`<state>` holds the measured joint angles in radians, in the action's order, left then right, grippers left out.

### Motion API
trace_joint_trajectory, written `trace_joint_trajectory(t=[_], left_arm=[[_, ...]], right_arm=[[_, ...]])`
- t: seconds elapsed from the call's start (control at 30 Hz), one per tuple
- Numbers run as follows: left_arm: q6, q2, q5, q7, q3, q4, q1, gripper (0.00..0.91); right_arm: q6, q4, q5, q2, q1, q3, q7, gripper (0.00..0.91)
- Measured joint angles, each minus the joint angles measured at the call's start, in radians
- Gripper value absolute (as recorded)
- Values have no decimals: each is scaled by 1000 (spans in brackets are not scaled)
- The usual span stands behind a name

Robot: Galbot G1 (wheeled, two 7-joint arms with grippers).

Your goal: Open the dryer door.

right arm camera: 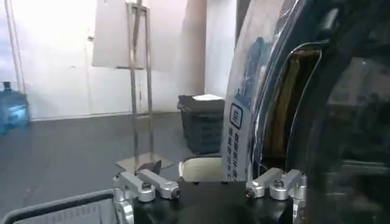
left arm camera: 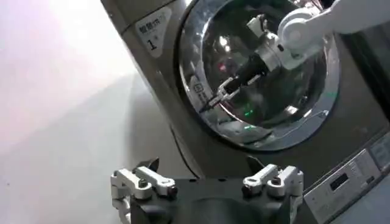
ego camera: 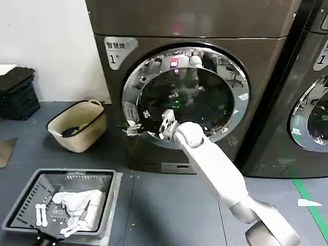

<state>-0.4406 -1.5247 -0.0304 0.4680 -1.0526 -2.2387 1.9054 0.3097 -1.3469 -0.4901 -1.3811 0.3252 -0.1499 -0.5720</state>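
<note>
The dryer door (ego camera: 185,97) sits in the front of the dryer (ego camera: 154,31), its chrome ring still against the machine face apart from a slight gap at its left edge. The right gripper (ego camera: 134,129) reaches to that left edge of the ring, its fingers spread around the rim there. The left gripper (left arm camera: 207,182) hangs well back from the door, fingers apart and holding nothing.

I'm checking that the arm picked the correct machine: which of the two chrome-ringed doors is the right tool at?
The dryer door of the brown machine labelled 1, with the right tool at its left rim; the blacker machine's door stands untouched.
</note>
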Motion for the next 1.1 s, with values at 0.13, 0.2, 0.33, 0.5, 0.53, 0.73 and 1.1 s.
trace_joint_trajectory(t=[0.13,0.2,0.33,0.5,0.53,0.73,1.1], left_arm=[[0,1,0,1,0,1,-1,907],[0,1,1,1,1,1,-1,907],[3,3,10,-1,0,1,-2,907],[24,23,32,-4,-5,3,-17,907],[29,27,35,-4,-8,5,-21,907],[78,77,93,-3,-35,23,-60,907],[157,205,157,-23,-43,60,-172,907]], right_arm=[[4,-52,-40,30,13,-16,-13,907],[8,-86,-64,49,24,-21,-18,907],[17,-147,-103,83,40,-28,-26,907],[24,-229,-140,133,63,-39,-28,907],[24,-244,-143,142,67,-41,-28,907],[28,-330,-167,201,93,-43,-28,907],[34,-469,-194,298,147,-28,-41,907]])
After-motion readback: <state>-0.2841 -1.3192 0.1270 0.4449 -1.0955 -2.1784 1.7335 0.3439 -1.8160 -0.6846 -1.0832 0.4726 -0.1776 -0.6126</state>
